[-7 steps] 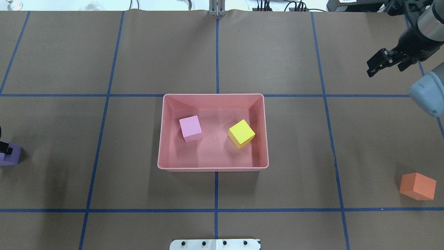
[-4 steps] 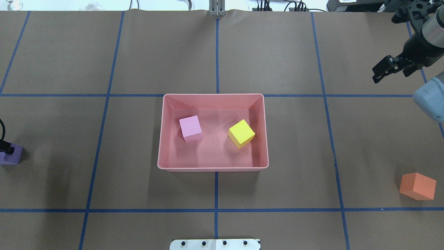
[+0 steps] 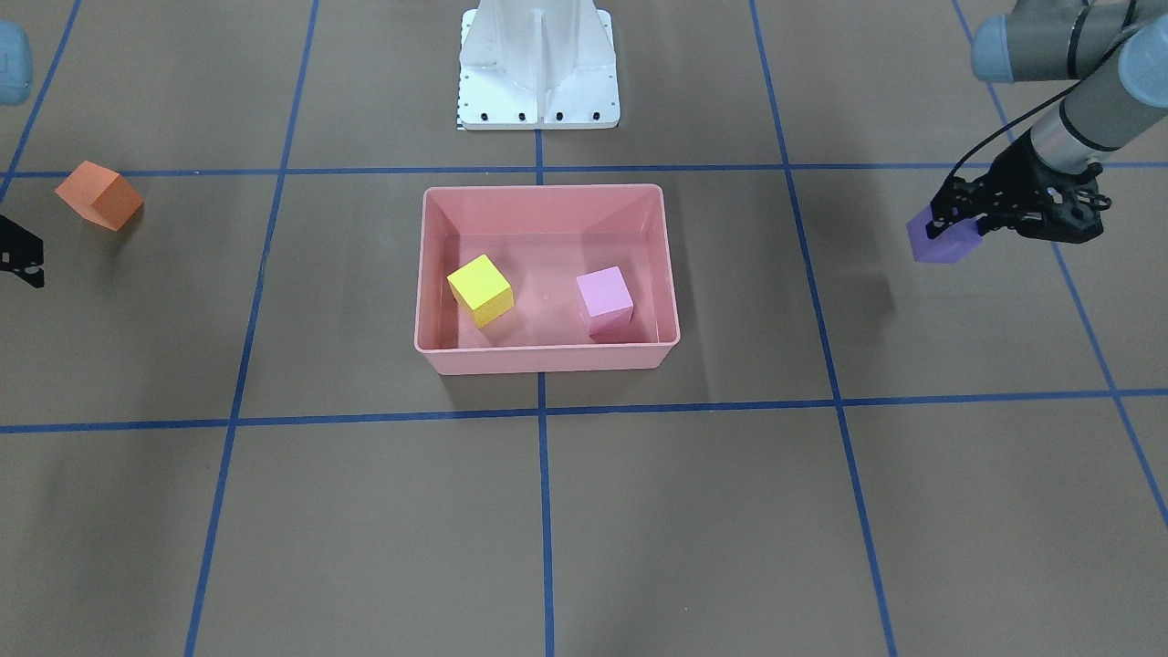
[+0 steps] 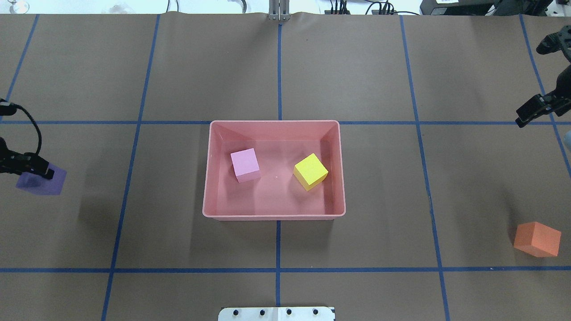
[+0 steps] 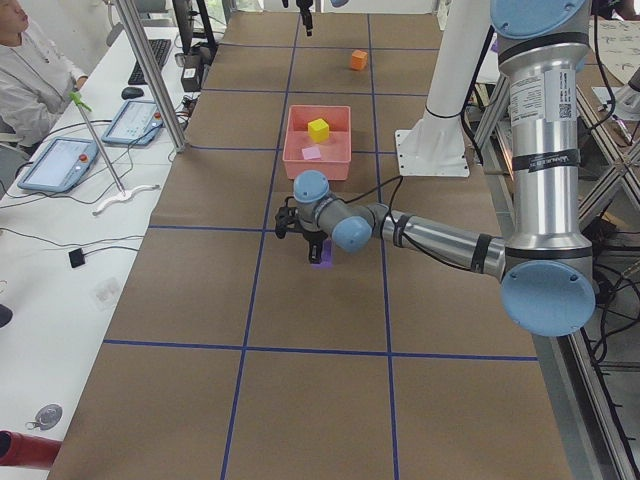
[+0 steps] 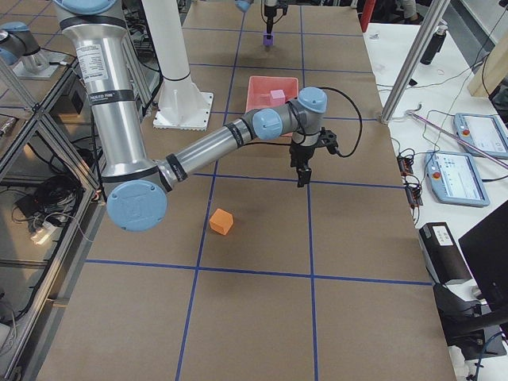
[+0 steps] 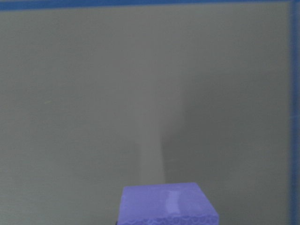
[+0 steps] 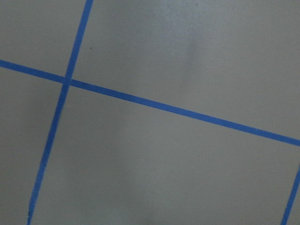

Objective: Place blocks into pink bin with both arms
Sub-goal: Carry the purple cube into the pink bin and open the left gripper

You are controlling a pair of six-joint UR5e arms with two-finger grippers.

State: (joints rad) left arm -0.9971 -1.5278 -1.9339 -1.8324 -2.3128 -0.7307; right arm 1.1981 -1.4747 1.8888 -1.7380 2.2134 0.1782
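Left gripper [image 3: 958, 217]: clamped on purple block [image 3: 943, 245], now carrying it off the table [image 4: 357, 67] where it was resting a moment ago; block hanging under the fingertips, well apart from pink bin [image 4: 274, 121]. Right gripper [image 4: 533, 111]: wide open, shifting toward orange block [image 4: 536, 239], which is lying untouched.

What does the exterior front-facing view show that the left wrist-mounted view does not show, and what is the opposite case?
Only the front-facing view: the pink bin holding the yellow cube and the light pink cube, the orange cube on the table, and the left end effector gripping its load. Only the wrist view: nothing new, just a close look at that load's top face. Both: the purple cube, the brown table cover and blue tape lines.
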